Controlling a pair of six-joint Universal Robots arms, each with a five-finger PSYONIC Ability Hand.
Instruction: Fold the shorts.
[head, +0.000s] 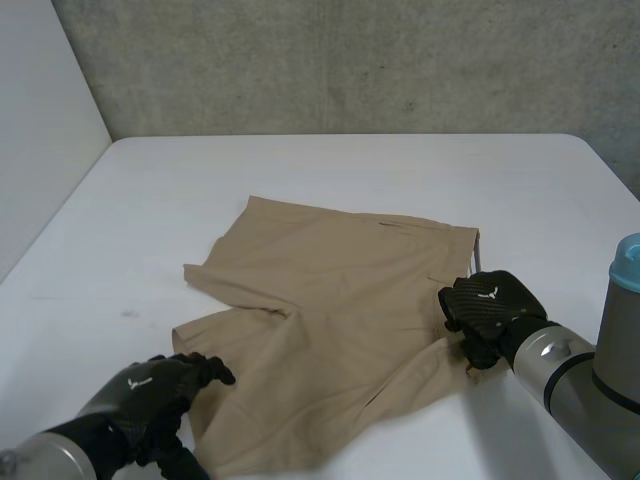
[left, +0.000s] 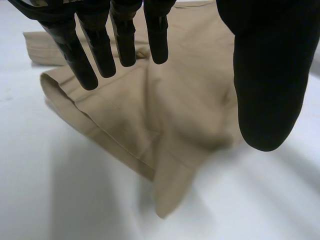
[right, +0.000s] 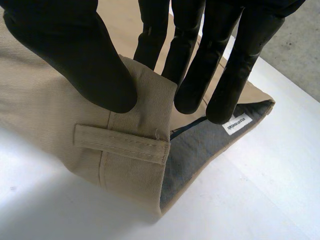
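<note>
Tan shorts (head: 340, 300) lie spread on the white table (head: 350, 165), waistband toward my right arm and legs toward my left. My left hand (head: 150, 392) hovers at the near leg's hem (left: 100, 125), open, its fingers (left: 100, 50) straight and the thumb held apart, gripping nothing. My right hand (head: 490, 305) is at the waistband's near end. There its thumb (right: 75, 50) presses the outside of the band just above a belt loop (right: 120, 142), while its fingers reach inside, pinching the cloth. The grey lining with a white label (right: 236, 122) shows in the lifted opening.
A grey wall stands behind the table and a white panel along its left side. The far leg's hem (head: 200, 272) points toward the table's left edge. My right arm (head: 580, 385) comes in from the near right corner.
</note>
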